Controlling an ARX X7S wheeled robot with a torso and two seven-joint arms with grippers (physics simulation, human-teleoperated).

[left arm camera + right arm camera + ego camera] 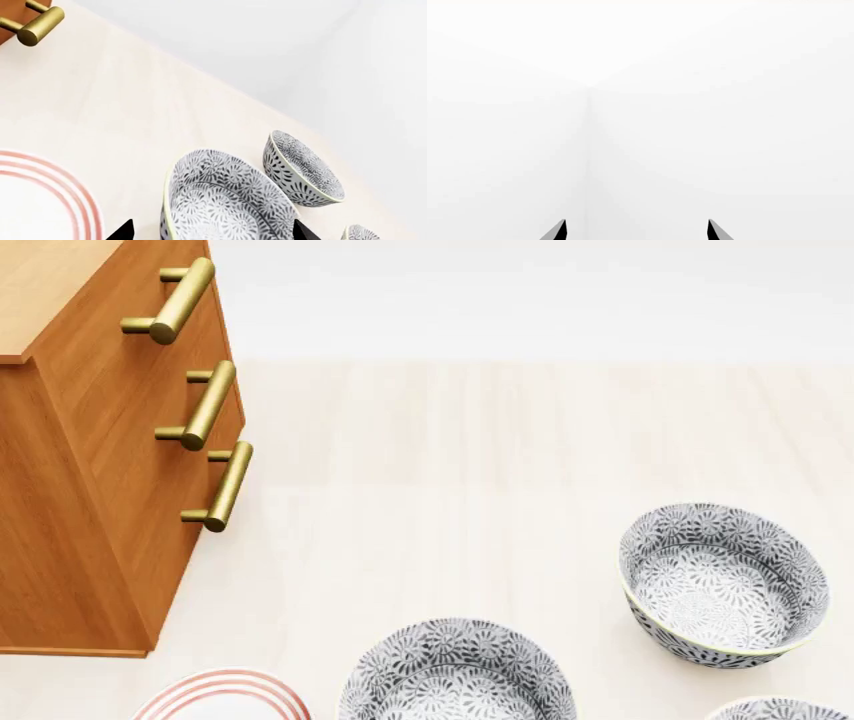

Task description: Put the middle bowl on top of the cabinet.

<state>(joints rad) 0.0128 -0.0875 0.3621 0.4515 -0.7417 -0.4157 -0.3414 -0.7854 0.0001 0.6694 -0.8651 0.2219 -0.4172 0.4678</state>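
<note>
The middle bowl (458, 672) (223, 197), grey-and-white floral with a cream rim, stands on the pale table at the head view's lower centre, upright and apart from the others. In the left wrist view my left gripper (213, 231) is open, its dark fingertips (125, 231) spread to either side of this bowl, with no contact visible. The orange-brown cabinet (94, 490) with brass handles stands at the left; its top (47, 285) shows at the upper left corner. My right gripper (636, 230) is open and faces only blank white. Neither arm shows in the head view.
A second floral bowl (721, 585) (303, 170) stands farther back at the right. A third (781, 710) (360, 232) peeks in at the lower right corner. A white plate with pink rings (220, 695) (40, 200) lies left of the middle bowl, in front of the cabinet.
</note>
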